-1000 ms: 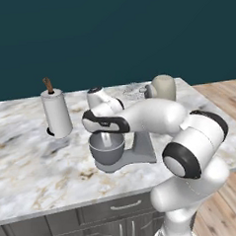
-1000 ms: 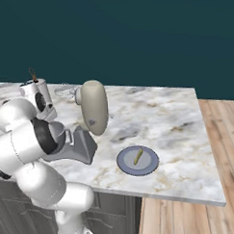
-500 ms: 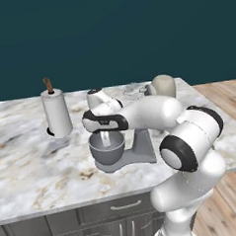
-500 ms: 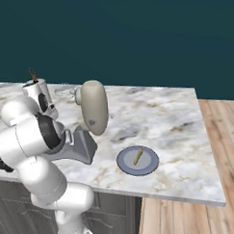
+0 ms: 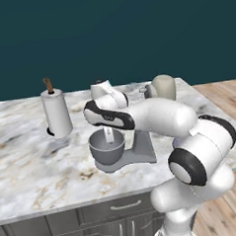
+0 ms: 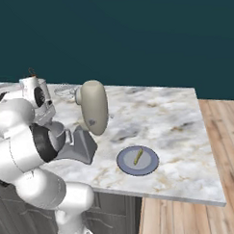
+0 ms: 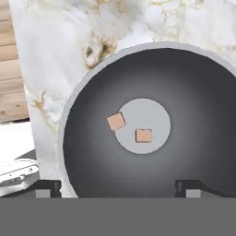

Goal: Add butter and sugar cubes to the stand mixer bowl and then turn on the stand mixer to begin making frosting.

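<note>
End effector (image 7: 118, 186) released, jaws wide, above stand mixer bowl (image 7: 92, 152) holding both sugar cubes (image 7: 116, 121); butter (image 6: 138, 156) on plate (image 6: 126, 164) near tabletop's front-right corner, long axis running front-to-back

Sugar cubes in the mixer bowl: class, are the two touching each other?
Apart. The hand view looks straight down into the stand mixer bowl and shows bare grey floor between the two sugar cubes.
</note>
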